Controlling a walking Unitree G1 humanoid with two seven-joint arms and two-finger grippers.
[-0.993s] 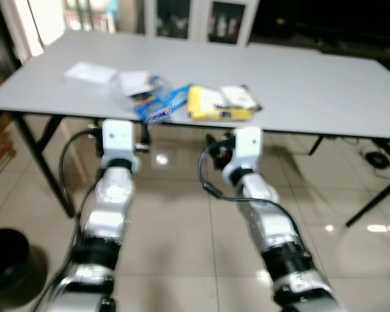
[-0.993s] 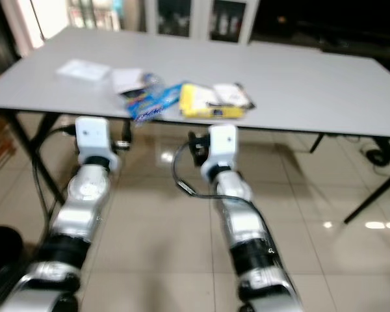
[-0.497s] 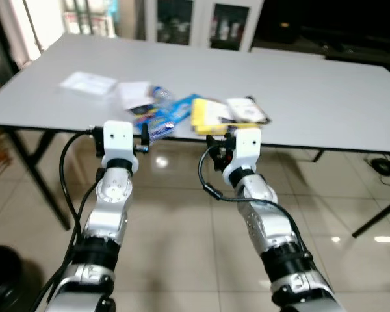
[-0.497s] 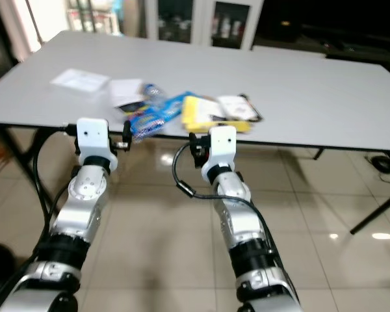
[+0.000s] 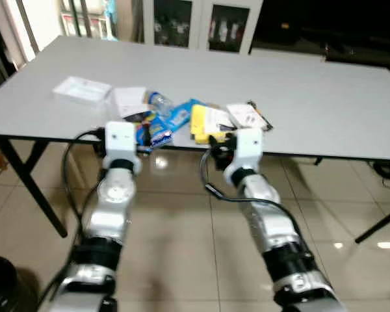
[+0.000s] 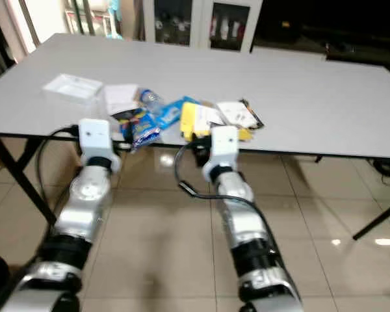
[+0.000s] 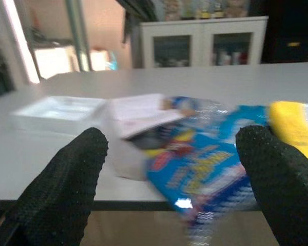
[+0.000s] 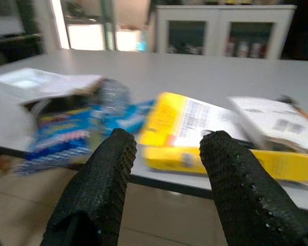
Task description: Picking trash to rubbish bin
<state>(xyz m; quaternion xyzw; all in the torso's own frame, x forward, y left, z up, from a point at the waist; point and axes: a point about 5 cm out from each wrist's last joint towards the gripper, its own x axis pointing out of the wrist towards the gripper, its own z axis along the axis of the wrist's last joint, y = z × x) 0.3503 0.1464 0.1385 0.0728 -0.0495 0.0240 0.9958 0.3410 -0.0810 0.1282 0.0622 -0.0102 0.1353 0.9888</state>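
Observation:
Trash lies in a cluster near the front edge of the grey table (image 5: 312,91): a blue snack wrapper (image 5: 164,125), a yellow packet (image 5: 204,121), a white and black packet (image 5: 247,116), a crushed plastic bottle (image 5: 158,102), a white carton (image 5: 130,101) and a white foam tray (image 5: 82,89). My left gripper (image 7: 174,148) is open at the table's edge, facing the blue wrapper (image 7: 205,164). My right gripper (image 8: 169,141) is open with a narrower gap, at the edge and facing the yellow packet (image 8: 195,123). Neither holds anything.
A black bin (image 5: 0,286) stands on the tiled floor at my lower left. Black folding table legs (image 5: 32,188) slant down on both sides. White cabinets (image 5: 201,26) stand behind the table. The table's right half is bare.
Both arms have come forward, at about the same height. The camera has drawn closer to the table. The trash has not moved.

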